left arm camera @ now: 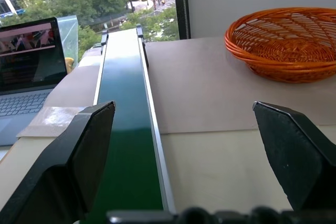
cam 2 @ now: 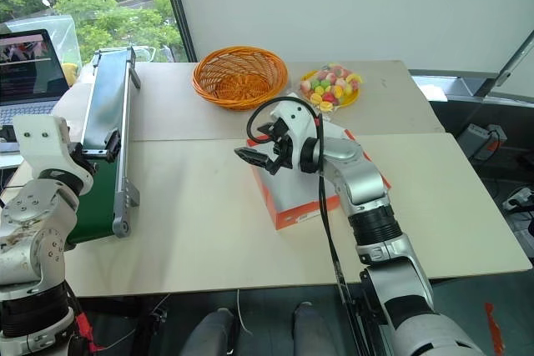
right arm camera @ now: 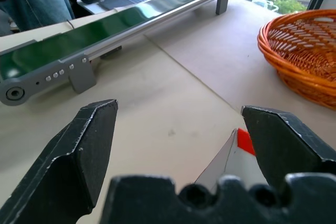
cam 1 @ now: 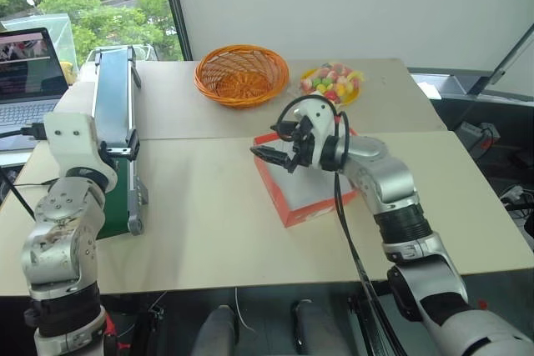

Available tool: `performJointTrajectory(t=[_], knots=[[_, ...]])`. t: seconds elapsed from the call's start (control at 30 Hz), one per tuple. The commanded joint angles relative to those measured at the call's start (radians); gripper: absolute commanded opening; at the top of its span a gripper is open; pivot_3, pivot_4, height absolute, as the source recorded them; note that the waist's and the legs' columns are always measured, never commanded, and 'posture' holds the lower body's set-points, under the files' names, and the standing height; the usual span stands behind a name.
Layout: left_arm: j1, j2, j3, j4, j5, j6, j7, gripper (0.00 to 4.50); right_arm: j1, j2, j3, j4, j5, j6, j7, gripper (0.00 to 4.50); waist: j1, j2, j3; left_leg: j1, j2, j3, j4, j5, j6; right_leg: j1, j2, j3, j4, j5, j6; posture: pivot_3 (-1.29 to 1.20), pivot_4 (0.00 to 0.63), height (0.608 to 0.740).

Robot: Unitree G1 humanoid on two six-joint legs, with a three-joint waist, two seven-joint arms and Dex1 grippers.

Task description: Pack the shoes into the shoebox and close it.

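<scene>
The shoebox sits open near the middle of the table, a shallow red-orange box with a white inside; the right arm crosses over much of it, so what lies in it cannot be told. The right gripper hovers above the box's far-left corner, pointing left, its two black fingers spread wide and holding nothing. In the right wrist view a red and white corner of the box shows between the fingers.

The left gripper is raised at the near left, over a green conveyor belt that runs from near to far along the table's left side. Its fingers are also spread wide and empty.

At the far side of the table stands a round orange wicker basket, and just to its right a plate of coloured sweets. A laptop sits open at the far left, beyond the belt.
</scene>
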Motion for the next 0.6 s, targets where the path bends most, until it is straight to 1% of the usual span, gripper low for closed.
performJointTrajectory(t=[0.03, 0.2, 0.33, 0.4, 0.53, 0.6], knots=[[-0.021, 0.008, -0.006, -0.010, 0.016, -0.027, 0.001, 4.50, -0.022, -0.004, -0.025, -0.035, -0.003, -0.018, -0.015, 4.47, 0.000, 0.000, 0.000, 0.000, 0.000, 0.000, 0.000, 0.000, 0.000, 0.000, 0.000, 0.000, 0.000, 0.000, 0.000, 0.00, 0.150, 0.740], [-0.019, 0.012, -0.020, -0.004, 0.020, -0.028, -0.006, 4.50, -0.015, -0.016, -0.031, -0.045, -0.026, -0.041, -0.045, 4.47, 0.000, 0.000, 0.000, 0.000, 0.000, 0.000, 0.000, 0.000, 0.000, 0.000, 0.000, 0.000, 0.000, 0.000, 0.000, 0.00, 0.150, 0.740], [-0.012, 0.030, -0.035, 0.000, 0.038, -0.060, -0.025, 4.50, -0.012, -0.001, -0.065, -0.045, -0.043, -0.083, -0.118, 4.47, 0.000, 0.000, 0.000, 0.000, 0.000, 0.000, 0.000, 0.000, 0.000, -0.001, 0.000, 0.000, 0.000, 0.000, 0.000, 0.00, 0.150, 0.740], [-0.027, 0.022, -0.030, 0.018, 0.051, -0.069, -0.006, 4.50, -0.008, -0.007, -0.067, -0.038, -0.070, -0.093, -0.157, 4.47, 0.000, 0.000, 0.000, -0.001, 0.000, 0.000, 0.000, 0.000, 0.000, -0.001, 0.000, 0.000, 0.000, 0.000, 0.000, 0.00, 0.150, 0.740], [-0.057, -0.028, 0.002, 0.037, 0.016, -0.038, 0.024, 4.50, 0.003, 0.019, -0.110, -0.067, 0.047, 0.010, -0.106, 4.47, 0.000, 0.000, 0.000, 0.000, 0.000, 0.000, 0.000, 0.000, 0.000, 0.000, 0.000, 0.000, 0.000, 0.000, 0.000, 0.00, 0.150, 0.740], [-0.060, -0.034, 0.002, 0.039, 0.010, -0.037, 0.016, 4.50, 0.007, 0.026, -0.116, -0.085, 0.071, 0.009, -0.090, 4.47, -0.001, 0.000, 0.000, -0.001, 0.000, 0.000, 0.000, 0.000, 0.000, -0.001, 0.000, 0.000, 0.000, 0.000, 0.000, 0.00, 0.150, 0.740]])
